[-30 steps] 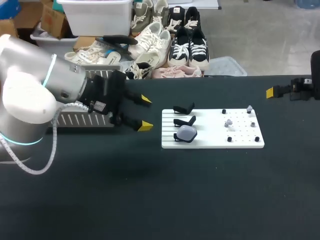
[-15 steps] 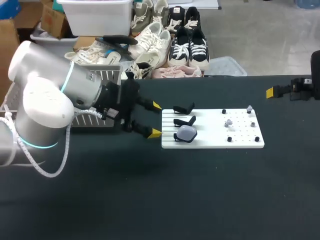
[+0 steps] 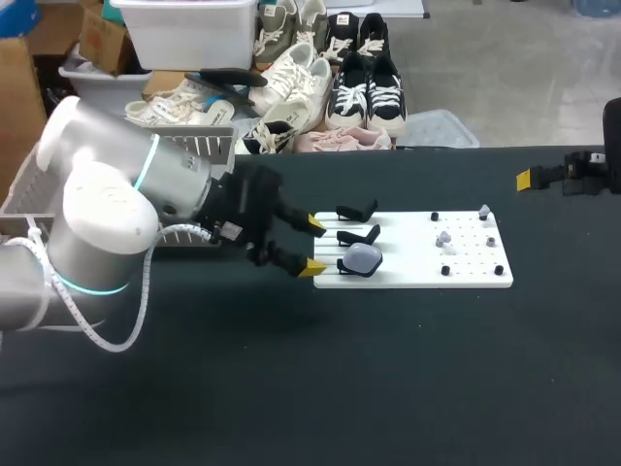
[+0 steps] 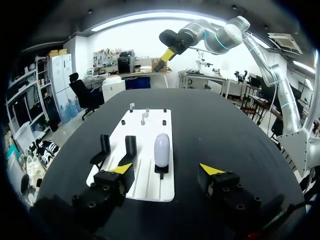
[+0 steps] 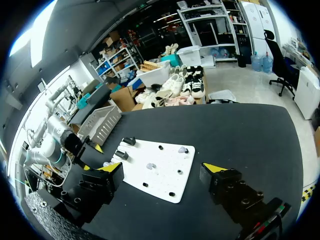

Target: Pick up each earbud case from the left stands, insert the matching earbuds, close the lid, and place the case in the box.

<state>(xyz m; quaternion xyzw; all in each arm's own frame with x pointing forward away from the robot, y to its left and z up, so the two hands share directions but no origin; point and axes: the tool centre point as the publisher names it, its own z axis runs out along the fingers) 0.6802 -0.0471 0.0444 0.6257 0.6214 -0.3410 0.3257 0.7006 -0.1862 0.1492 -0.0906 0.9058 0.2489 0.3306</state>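
A pale lavender earbud case (image 3: 363, 257) sits closed on the nearest of the black stands on the white board (image 3: 466, 262). The other two stands (image 3: 356, 211) are bare. Small pale earbuds (image 3: 443, 237) lie among black pegs on the board's right half. My left gripper (image 3: 313, 245) is at the board's left edge, open. In the left wrist view the case (image 4: 161, 149) stands just ahead of the gap between its yellow tips, untouched. My right gripper (image 5: 160, 167) hangs open and empty, far back at the table's right, with the board (image 5: 160, 175) ahead of it.
A grey slotted basket (image 3: 194, 146) stands at the table's back left, behind my left arm. The board (image 4: 145, 150) takes up the table's middle. Dark tabletop (image 3: 388, 369) runs in front of it.
My left arm has swung right from beside the basket to the board's left edge, bringing its tips up to the case. The right arm has not moved.
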